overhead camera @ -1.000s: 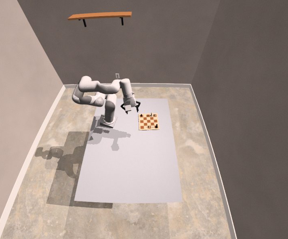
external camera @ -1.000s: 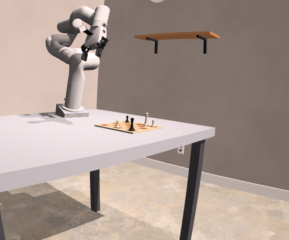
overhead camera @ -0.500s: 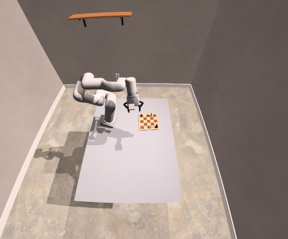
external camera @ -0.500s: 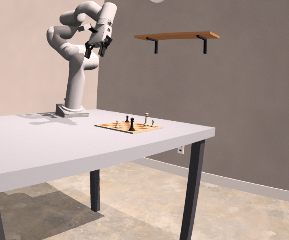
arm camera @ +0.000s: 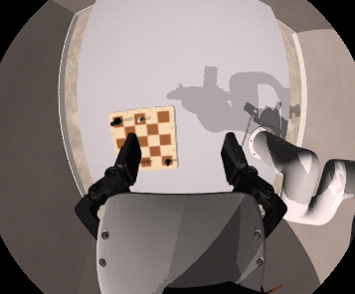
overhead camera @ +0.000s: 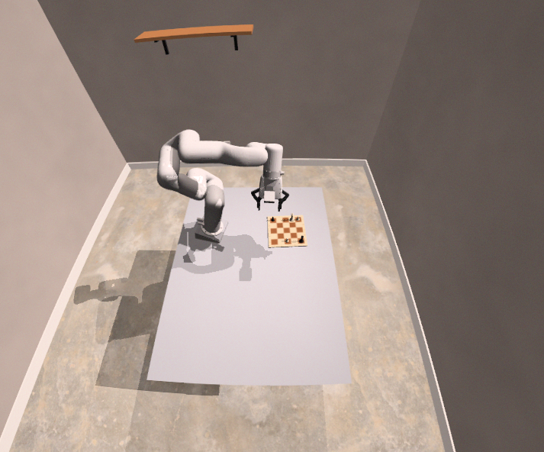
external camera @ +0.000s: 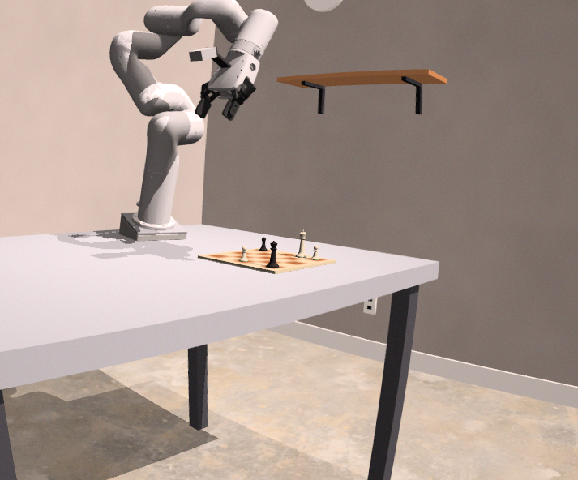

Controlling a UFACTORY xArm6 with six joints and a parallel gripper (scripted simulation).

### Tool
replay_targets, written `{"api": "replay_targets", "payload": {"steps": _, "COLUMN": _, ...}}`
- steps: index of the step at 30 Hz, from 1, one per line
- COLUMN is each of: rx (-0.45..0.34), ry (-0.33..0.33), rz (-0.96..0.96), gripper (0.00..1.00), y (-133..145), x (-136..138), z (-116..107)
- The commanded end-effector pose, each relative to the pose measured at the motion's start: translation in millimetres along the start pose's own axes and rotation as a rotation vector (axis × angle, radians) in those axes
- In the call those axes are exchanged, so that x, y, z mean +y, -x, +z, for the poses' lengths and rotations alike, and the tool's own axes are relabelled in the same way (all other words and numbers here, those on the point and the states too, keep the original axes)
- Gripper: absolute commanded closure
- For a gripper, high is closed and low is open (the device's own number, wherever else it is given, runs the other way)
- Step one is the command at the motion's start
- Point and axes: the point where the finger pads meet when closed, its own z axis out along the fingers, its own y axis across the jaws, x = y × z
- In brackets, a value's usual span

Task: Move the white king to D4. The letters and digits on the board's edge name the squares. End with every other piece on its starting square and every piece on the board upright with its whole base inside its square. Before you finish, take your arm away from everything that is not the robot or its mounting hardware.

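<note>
A small chessboard [external camera: 267, 257] lies on the grey table and also shows in the overhead view [overhead camera: 287, 231] and the wrist view [arm camera: 145, 137]. The white king [external camera: 301, 243], the tallest pale piece, stands upright near the board's far edge. A black tall piece [external camera: 272, 255], a black pawn [external camera: 263, 243] and two white pawns [external camera: 243, 254] [external camera: 315, 253] also stand upright on the board. My gripper [external camera: 218, 105] is open and empty, high above the table between the arm's base and the board. In the wrist view one of my fingers covers part of the board from far above.
The arm's base [external camera: 152, 227] stands on the table left of the board. A wooden shelf [external camera: 361, 78] hangs on the wall above and behind the board. The table's edge runs close behind the board's right side.
</note>
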Motion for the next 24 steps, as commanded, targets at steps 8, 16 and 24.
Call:
{"api": "replay_targets", "payload": {"steps": 8, "rx": 0.139, "ry": 0.131, "rz": 0.005, "gripper": 0.00, "y": 23.4, "x": -51.6, "z": -4.8}}
{"api": "replay_targets", "payload": {"steps": 16, "rx": 0.216, "ry": 0.167, "rz": 0.005, "gripper": 0.00, "y": 43.7, "x": -76.9, "z": -3.4}}
{"api": "replay_targets", "payload": {"steps": 24, "rx": 0.348, "ry": 0.197, "rz": 0.006, "gripper": 0.00, "y": 84.5, "x": -112.6, "z": 3.1}}
